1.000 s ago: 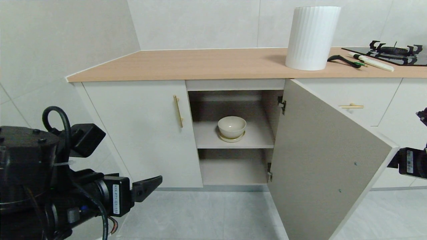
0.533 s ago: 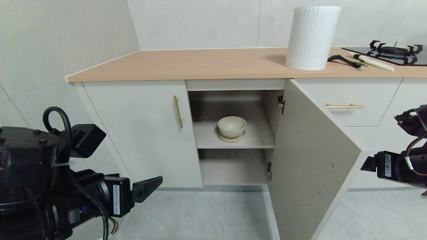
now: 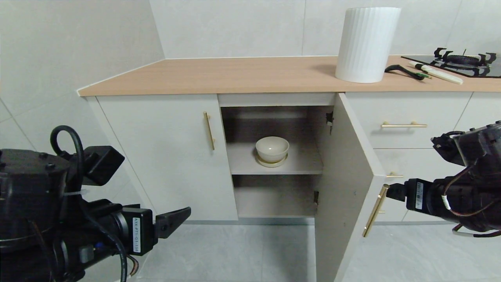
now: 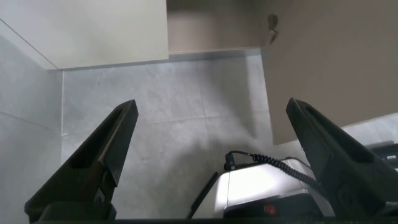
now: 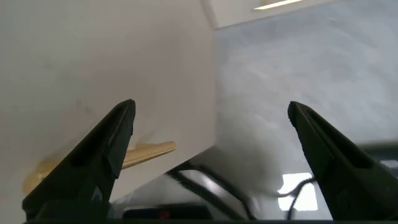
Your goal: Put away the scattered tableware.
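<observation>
Bowl [image 3: 272,148] sits upright on a saucer [image 3: 271,161], both on the upper shelf [image 3: 297,162] of the open cabinet bay, centre of the head view. Lower shelf [image 3: 274,201] is below it.

The bay's door [image 3: 348,184] stands about half open, hinged at the bay's right side, inner face toward the camera. Its gold handle [image 3: 375,210] shows on the free edge, lower right of centre.

Right gripper [image 3: 392,191] is at mid-right of the frame, just beside the top end of that handle. Can't confirm contact. In the right wrist view its fingers [image 5: 118,143] are spread wide with nothing between them. The door's outer face and the gold handle are close by one finger.

Left gripper [image 4: 211,106] is low at the lower left of the head view, well apart from the cabinet. Fingers are spread wide and empty, over the grey floor [image 4: 161,106].

The closed door [image 3: 164,156] left of the bay has a vertical gold handle [image 3: 209,130]. A drawer front with a gold pull [image 3: 404,125] is right of the bay.

On the counter [image 3: 235,74], upper right: a white ribbed container [image 3: 367,45], a black tool [image 3: 405,71], a white-handled utensil [image 3: 438,73] and the stove [image 3: 462,60] at the far right edge.
</observation>
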